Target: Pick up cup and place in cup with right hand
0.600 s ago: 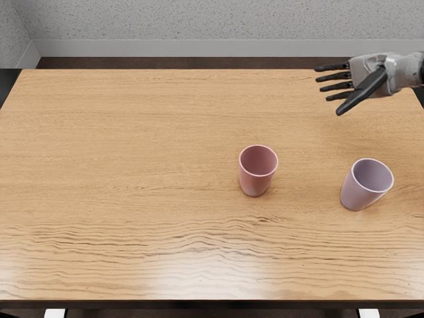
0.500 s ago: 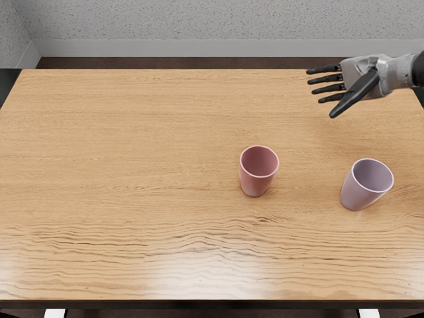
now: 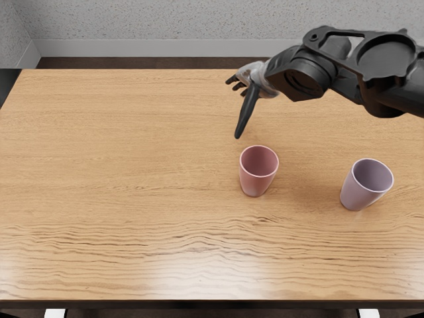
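At your far left, the corner of the speckled wall (image 3: 165, 20) shows above a pale baseboard (image 3: 146, 48), and both run rightward behind the table (image 3: 119, 165). The table's wood grain runs mostly from side to side, in heavier, wavy lines toward the near edge. Below that edge, on the left, you see a small white piece (image 3: 55, 313). Right of the middle, near the table's far edge in your view, is your right hand (image 3: 257, 78), reaching in with its palm and finger side toward the left. Its fingers (image 3: 231, 79) are loosely extended and apart, and the long dark thumb points down toward you, set wide of them; they hold nothing. The thumb's tip ends just beyond the pink cup (image 3: 256, 182) as you look at it, with a gap between it and the rim. That cup stands upright on the wood, its mouth open toward you. Farther right, the bulky dark arm (image 3: 306, 74) crosses the upper part of your view and leaves by the right edge. Below it, well apart from the pink cup, the lavender cup (image 3: 358, 193) stands on its base with its mouth up. A second white piece (image 3: 368, 313) shows under the near edge at the lower right.
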`<control>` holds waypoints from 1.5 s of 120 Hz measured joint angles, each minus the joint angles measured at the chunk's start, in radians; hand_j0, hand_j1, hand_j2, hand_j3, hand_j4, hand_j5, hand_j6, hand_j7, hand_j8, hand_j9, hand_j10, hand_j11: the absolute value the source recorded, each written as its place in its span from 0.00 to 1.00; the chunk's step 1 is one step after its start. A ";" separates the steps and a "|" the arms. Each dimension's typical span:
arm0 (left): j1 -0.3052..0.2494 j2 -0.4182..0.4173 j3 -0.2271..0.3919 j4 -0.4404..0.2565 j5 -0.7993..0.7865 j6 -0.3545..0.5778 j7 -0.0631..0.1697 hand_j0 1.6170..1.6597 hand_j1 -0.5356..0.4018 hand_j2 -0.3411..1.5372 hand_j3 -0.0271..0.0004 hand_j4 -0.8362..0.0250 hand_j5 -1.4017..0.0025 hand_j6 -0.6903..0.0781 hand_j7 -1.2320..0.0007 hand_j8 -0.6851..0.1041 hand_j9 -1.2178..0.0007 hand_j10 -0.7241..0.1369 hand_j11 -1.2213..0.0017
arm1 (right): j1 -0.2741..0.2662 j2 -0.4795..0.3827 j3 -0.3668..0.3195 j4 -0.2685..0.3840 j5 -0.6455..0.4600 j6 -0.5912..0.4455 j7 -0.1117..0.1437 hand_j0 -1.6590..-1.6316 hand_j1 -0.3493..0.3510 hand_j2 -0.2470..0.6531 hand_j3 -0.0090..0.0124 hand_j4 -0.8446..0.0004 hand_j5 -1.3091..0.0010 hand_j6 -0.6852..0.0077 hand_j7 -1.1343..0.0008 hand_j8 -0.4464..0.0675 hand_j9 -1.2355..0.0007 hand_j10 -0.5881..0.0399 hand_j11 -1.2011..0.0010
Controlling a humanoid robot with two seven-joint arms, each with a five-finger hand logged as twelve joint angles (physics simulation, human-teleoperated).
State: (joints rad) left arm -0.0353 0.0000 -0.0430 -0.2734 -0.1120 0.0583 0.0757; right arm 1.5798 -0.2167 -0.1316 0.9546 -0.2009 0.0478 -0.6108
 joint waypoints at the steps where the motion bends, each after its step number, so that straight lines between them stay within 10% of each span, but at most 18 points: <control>1: 0.000 0.000 0.000 0.000 0.000 0.000 0.000 0.96 0.94 0.18 0.99 0.97 0.99 0.89 1.00 0.86 1.00 0.84 0.99 | 0.003 -0.005 -0.005 0.011 0.000 -0.010 0.000 0.04 0.04 0.27 0.42 0.97 0.98 0.95 0.97 0.82 0.98 0.90 0.97; 35: 0.000 0.000 0.000 0.000 0.000 0.000 0.000 0.96 0.94 0.18 0.99 0.97 0.99 0.89 1.00 0.86 1.00 0.84 0.99 | 0.083 -0.151 -0.146 0.431 0.031 -0.251 0.000 0.04 0.04 0.27 0.42 0.97 0.98 0.95 0.97 0.82 0.98 0.90 0.97; 59: 0.000 0.000 0.000 0.000 0.000 0.000 0.000 0.96 0.94 0.18 0.99 0.97 0.99 0.89 1.00 0.86 1.00 0.84 0.99 | 0.147 -0.221 -0.174 0.585 0.098 -0.293 0.000 0.04 0.04 0.27 0.42 0.97 0.98 0.95 0.97 0.82 0.98 0.90 0.98; 95: 0.000 0.000 0.000 0.000 0.000 0.000 0.000 0.96 0.94 0.18 0.99 0.97 0.99 0.89 1.00 0.86 1.00 0.84 0.99 | 0.162 -0.155 -0.290 0.636 0.117 -0.503 0.000 0.04 0.04 0.27 0.42 0.97 0.98 0.95 0.97 0.82 0.98 0.90 0.98; 161: 0.000 0.000 0.000 0.000 0.000 0.000 0.000 0.96 0.94 0.18 0.99 0.97 0.99 0.89 1.00 0.86 1.00 0.84 0.99 | 0.162 -0.128 -0.325 0.657 0.126 -0.536 0.000 0.04 0.04 0.27 0.42 0.97 0.97 0.95 0.97 0.82 0.97 0.90 0.97; 180: 0.000 0.000 0.000 0.000 0.000 0.000 0.000 0.96 0.94 0.18 0.99 0.97 0.99 0.89 1.00 0.86 1.00 0.84 0.99 | 0.156 -0.116 -0.331 0.656 0.125 -0.579 0.000 0.04 0.31 0.23 0.42 0.78 0.82 0.72 0.79 0.51 0.81 0.64 0.80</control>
State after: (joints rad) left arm -0.0353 0.0000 -0.0431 -0.2736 -0.1117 0.0583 0.0756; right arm 1.7360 -0.3324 -0.4630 1.6108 -0.0763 -0.5316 -0.6109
